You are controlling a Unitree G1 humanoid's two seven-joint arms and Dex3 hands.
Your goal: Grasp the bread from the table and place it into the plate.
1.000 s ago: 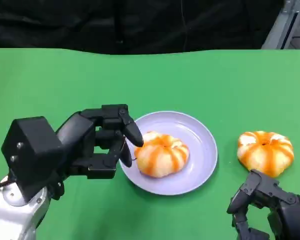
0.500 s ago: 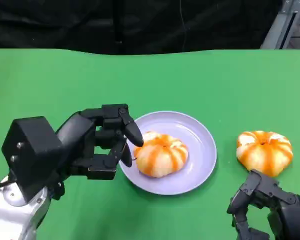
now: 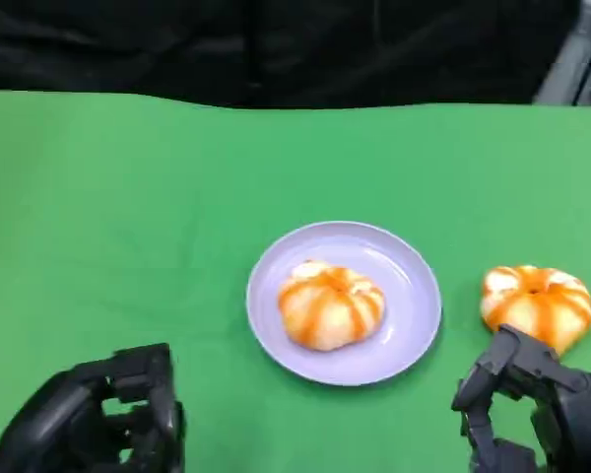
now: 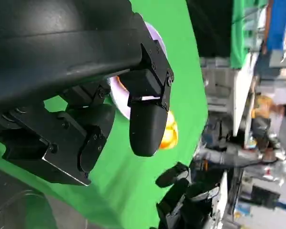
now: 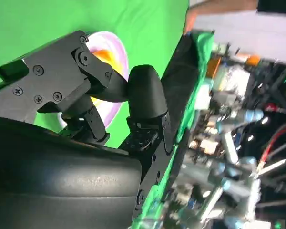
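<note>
Left hand [image 3: 108, 419]: fingers apart, holding nothing, near table edge. Right hand [image 3: 532, 414]: fingers loosely curled, empty, just beside second bread [image 3: 537, 305]. Bread [image 3: 331, 304] rests in plate [image 3: 414, 296].

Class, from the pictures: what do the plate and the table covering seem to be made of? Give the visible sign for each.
Plate: probably plastic or glazed ceramic; smooth, evenly lilac, with a faint sheen. Table covering: likely matte green cloth or felt; flat colour, no glare.

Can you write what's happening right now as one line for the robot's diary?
bread: on plate | second bread: on table | left hand: empty | right hand: empty, near second bread
</note>
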